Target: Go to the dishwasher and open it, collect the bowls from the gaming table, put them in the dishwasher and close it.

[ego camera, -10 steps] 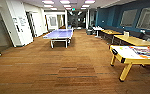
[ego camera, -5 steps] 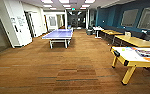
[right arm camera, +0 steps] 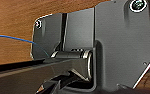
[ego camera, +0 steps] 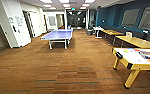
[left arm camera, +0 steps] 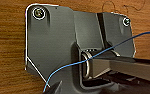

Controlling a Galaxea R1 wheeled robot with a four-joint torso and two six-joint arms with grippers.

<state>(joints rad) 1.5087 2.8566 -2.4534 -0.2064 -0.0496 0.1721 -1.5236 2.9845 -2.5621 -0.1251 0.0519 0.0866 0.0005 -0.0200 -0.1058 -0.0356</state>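
The gaming table [ego camera: 144, 67] stands at the right of the head view, yellow with a white top, colourful graphics and black end slots. Its near corner juts toward the room's middle. Its top is too blurred for me to make out any bowls. The dishwasher is out of view. Both wrist views look down at brown wood-patterned floor past the robot's dark plates, with a thin blue cable crossing each.
A blue table-tennis table [ego camera: 58, 35] stands ahead to the left of centre. Long wooden tables [ego camera: 137, 42] line the blue wall at the right. White walls and doorways [ego camera: 16, 25] run along the left. Open brown floor [ego camera: 73, 72] stretches ahead toward a dark corridor [ego camera: 76, 18].
The whole head view has crept forward slightly, so the camera has moved. The yellow table now sits a little lower and larger in the picture.
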